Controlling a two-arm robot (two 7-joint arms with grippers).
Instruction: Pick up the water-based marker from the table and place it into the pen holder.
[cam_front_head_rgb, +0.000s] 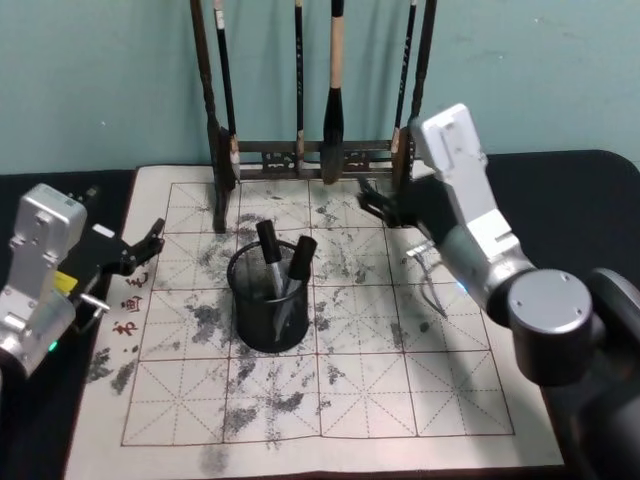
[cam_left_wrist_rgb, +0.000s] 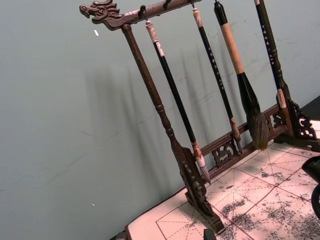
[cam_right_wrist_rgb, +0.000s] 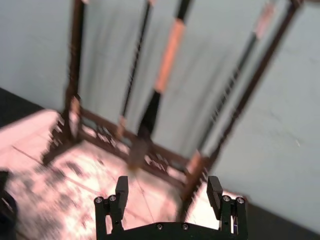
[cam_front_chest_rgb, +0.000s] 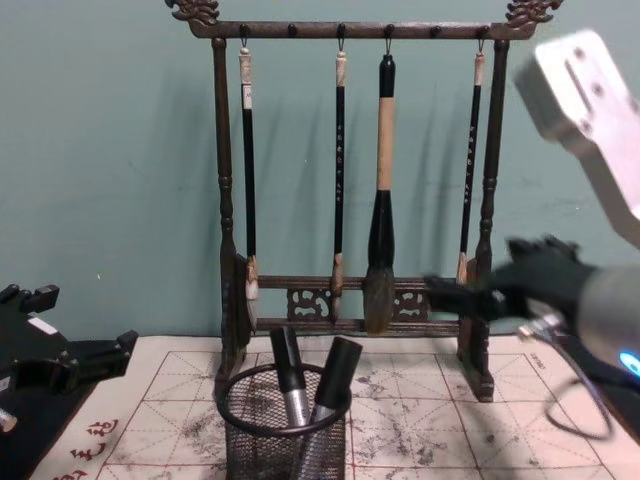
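The black wire-mesh pen holder (cam_front_head_rgb: 266, 318) (cam_front_chest_rgb: 283, 438) stands upright in the middle of the cream mat (cam_front_head_rgb: 400, 385). Two water-based markers with black caps and grey bodies lean inside it, one (cam_front_head_rgb: 268, 247) (cam_front_chest_rgb: 288, 375) beside the other (cam_front_head_rgb: 301, 258) (cam_front_chest_rgb: 335, 372). My right gripper (cam_front_head_rgb: 372, 203) (cam_right_wrist_rgb: 168, 192) (cam_front_chest_rgb: 452, 293) hovers open and holds nothing, behind and to the right of the holder, close to the brush rack's right post. My left gripper (cam_front_head_rgb: 150, 241) (cam_front_chest_rgb: 100, 358) rests open at the mat's left edge, apart from the holder.
A tall dark wooden rack (cam_front_head_rgb: 300, 155) (cam_front_chest_rgb: 340, 30) (cam_left_wrist_rgb: 165, 130) (cam_right_wrist_rgb: 150, 150) hung with several calligraphy brushes stands along the mat's back edge before a teal wall. Dark tabletop (cam_front_head_rgb: 560, 175) surrounds the mat. A thin cable (cam_front_head_rgb: 430, 290) hangs under the right arm.
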